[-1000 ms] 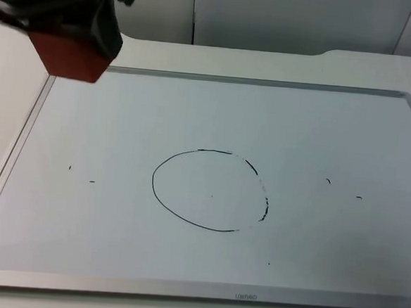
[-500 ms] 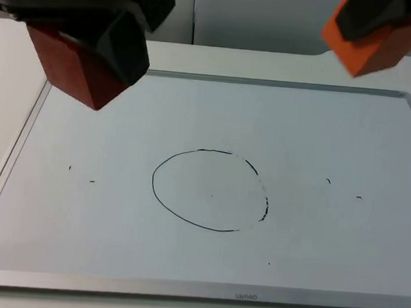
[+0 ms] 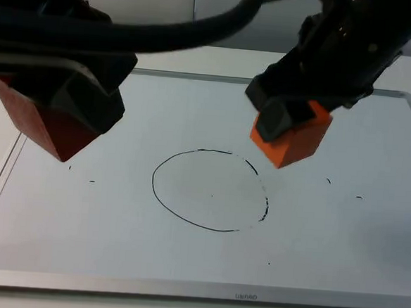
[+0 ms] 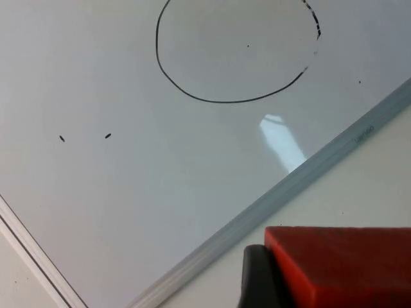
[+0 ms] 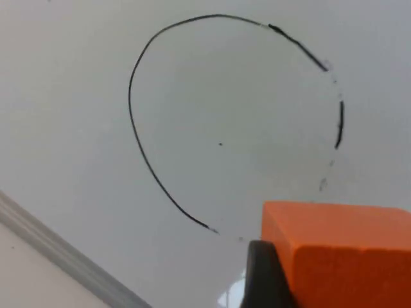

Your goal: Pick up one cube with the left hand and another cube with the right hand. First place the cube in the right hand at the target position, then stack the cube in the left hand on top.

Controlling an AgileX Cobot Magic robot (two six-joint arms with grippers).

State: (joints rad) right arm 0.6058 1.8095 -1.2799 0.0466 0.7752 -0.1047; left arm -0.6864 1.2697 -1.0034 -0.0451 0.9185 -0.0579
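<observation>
Left gripper (image 3: 56,119) clamps a red cube (image 3: 42,125), partly hidden, left of the drawn circle (image 3: 210,189). Right gripper (image 3: 288,128) clamps an orange cube (image 3: 294,142) at the circle's upper right. Whiteboard (image 3: 326,240) edge lettering is unreadable.

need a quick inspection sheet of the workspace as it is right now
surface: whiteboard with a hand-drawn circle and a few small pen marks
job's things: red cube held above the board's left edge; orange cube held above the circle's upper right
clutter: nothing seen
grippers: left gripper shut on the red cube; right gripper shut on the orange cube
cables: left out, robot's own
surroundings: white table, grey wall behind
</observation>
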